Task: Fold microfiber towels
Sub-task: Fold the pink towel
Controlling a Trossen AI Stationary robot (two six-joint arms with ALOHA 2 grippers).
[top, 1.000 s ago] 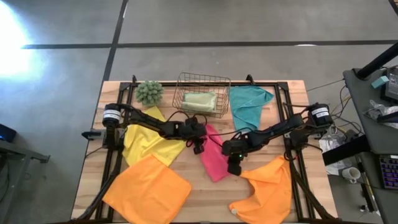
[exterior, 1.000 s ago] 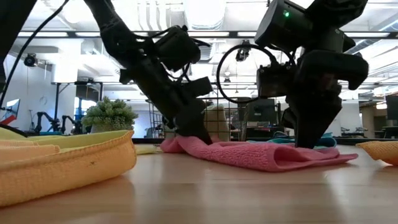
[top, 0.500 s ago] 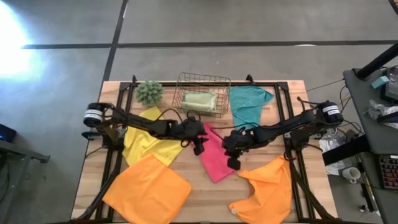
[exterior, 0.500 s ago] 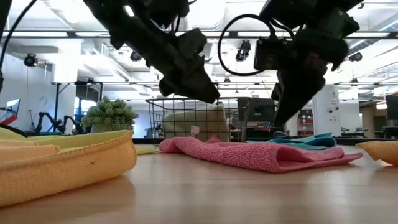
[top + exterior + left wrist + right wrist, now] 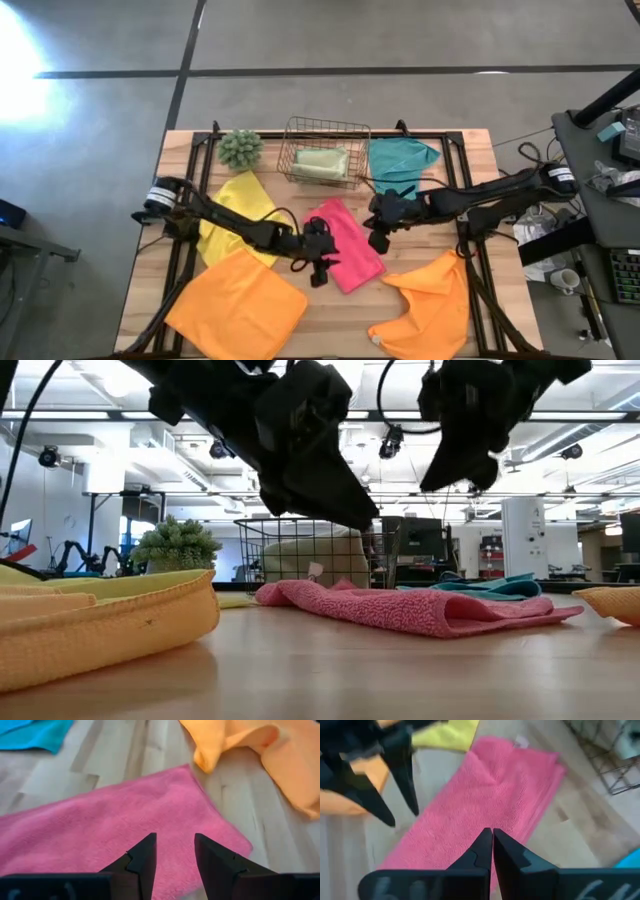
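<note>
The pink towel (image 5: pixel 345 243) lies flat on the table as a folded oblong; it also shows in the low view (image 5: pixel 410 605). My left gripper (image 5: pixel 320 270) hovers open above its near left edge, with the cloth below its fingers in the left wrist view (image 5: pixel 175 852). My right gripper (image 5: pixel 378 238) hovers shut above the towel's right side and also shows in the right wrist view (image 5: pixel 492 840). In the low view both grippers are well clear of the towel, my left gripper (image 5: pixel 355 515) lower than my right gripper (image 5: pixel 450 470).
A yellow towel (image 5: pixel 235 215) and an orange towel (image 5: pixel 235 305) lie at the left. A rumpled orange towel (image 5: pixel 430 300) lies near right and a teal towel (image 5: pixel 400 165) far right. A wire basket (image 5: pixel 325 130) holds a sage green towel (image 5: pixel 320 160), beside a plant ball (image 5: pixel 240 148).
Both grippers have risen off the pink towel, which stays flat on the table. My left gripper has gone toward the table's near edge. My right gripper has drawn back toward the far right.
</note>
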